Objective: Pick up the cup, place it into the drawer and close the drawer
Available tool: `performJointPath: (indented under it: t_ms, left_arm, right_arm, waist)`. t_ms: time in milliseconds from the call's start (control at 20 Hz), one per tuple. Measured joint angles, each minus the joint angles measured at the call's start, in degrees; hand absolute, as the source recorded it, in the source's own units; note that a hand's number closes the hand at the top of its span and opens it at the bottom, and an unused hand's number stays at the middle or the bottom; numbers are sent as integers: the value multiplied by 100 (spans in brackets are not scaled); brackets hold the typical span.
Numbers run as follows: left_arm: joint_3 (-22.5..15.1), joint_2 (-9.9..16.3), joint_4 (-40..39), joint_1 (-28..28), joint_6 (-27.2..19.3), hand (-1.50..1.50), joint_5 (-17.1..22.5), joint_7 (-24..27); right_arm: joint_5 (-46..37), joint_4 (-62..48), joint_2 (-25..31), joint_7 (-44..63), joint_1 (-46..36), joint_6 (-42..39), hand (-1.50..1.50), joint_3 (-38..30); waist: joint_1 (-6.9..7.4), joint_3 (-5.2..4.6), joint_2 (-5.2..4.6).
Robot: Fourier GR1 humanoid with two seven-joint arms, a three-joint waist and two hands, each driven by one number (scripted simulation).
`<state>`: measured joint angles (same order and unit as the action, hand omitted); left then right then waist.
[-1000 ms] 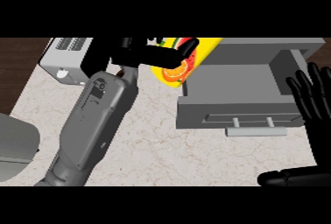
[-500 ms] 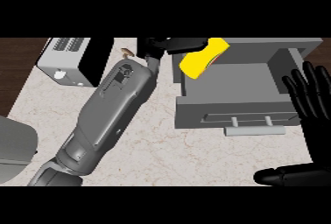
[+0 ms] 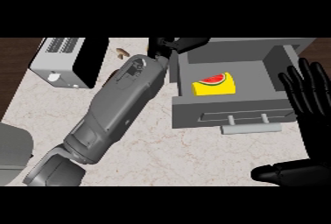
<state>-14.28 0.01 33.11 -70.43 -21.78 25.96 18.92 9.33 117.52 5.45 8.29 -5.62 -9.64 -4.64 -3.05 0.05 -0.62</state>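
Observation:
The yellow cup [image 3: 214, 85], with a watermelon picture on it, lies inside the open grey drawer [image 3: 233, 113], toward its left side. Nothing touches the cup. My left hand [image 3: 176, 44] sits at the drawer's back left corner, above and left of the cup, fingers relaxed and pointing right, holding nothing. Its grey forearm [image 3: 116, 109] runs diagonally across the counter. My right hand [image 3: 309, 89] rests open at the right edge of the view, fingers up, beside the drawer's right wall. The drawer's handle [image 3: 251, 128] faces me.
A grey and black toaster-like appliance [image 3: 65, 61] stands at the back left. A small brown object [image 3: 121, 52] lies near it. A grey rounded object [image 3: 13, 151] shows at the left edge. The marble counter [image 3: 194, 157] stretches in front of the drawer.
My left hand carried the cup over the drawer and let go. The cup now lies in the drawer, and the hand has drawn back to the back left corner. The right hand stayed still.

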Motion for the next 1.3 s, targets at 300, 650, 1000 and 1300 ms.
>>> performJointPath:
  t_ms: [300, 650, 1000, 1300]
  left_arm:
    - [-676, 0, -543, -302, -196, 150, 393, 92]
    - [-1293, 0, -987, -471, -276, 150, 636, 88]
    - [-1848, 0, -1098, -586, -577, -150, 760, -109]
    - [-1794, 0, -935, -593, -453, -150, 1183, 164]
  right_arm:
    - [114, -49, 43, 11, -94, -57, -150, -51]
    - [109, -195, 44, -12, -265, -85, -150, -3]
    - [189, -263, -5, -94, -368, -141, -150, 52]
    - [420, -267, -19, 2, -472, -141, -150, -22]
  waist:
    - [-142, 2, -26]
    - [-238, 5, -62]
    - [-349, 7, -87]
    - [-315, 4, -86]
